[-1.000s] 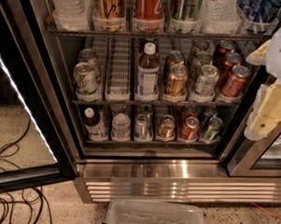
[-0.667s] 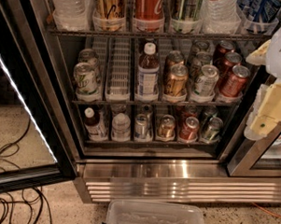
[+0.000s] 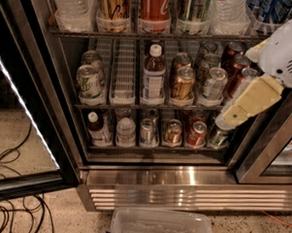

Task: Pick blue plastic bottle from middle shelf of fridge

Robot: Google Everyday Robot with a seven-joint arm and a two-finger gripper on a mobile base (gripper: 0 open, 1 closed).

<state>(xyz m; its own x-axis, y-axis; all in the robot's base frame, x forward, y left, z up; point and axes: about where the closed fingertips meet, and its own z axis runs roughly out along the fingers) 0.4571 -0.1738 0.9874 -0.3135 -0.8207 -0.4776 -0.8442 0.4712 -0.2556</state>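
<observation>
The blue plastic bottle (image 3: 153, 76) stands upright in a lane tray at the front of the middle shelf (image 3: 112, 106), just left of centre in the fridge (image 3: 158, 177). It has a white cap, brown liquid and a pale label. My gripper (image 3: 232, 117), cream-coloured on a white arm, hangs in front of the right end of that shelf. It is to the right of the bottle and apart from it, covering some cans.
Soda cans (image 3: 183, 82) fill the lanes right of the bottle, and a green can (image 3: 88, 82) stands at the left beside an empty white tray (image 3: 123, 73). The lower shelf holds small bottles and cans. The glass door (image 3: 25, 108) stands open at left. Cables (image 3: 11, 209) and a clear bin (image 3: 160, 228) lie on the floor.
My gripper has moved left and a little up, from the fridge's right door frame to in front of the right-hand cans. The bottle and cans have not moved.
</observation>
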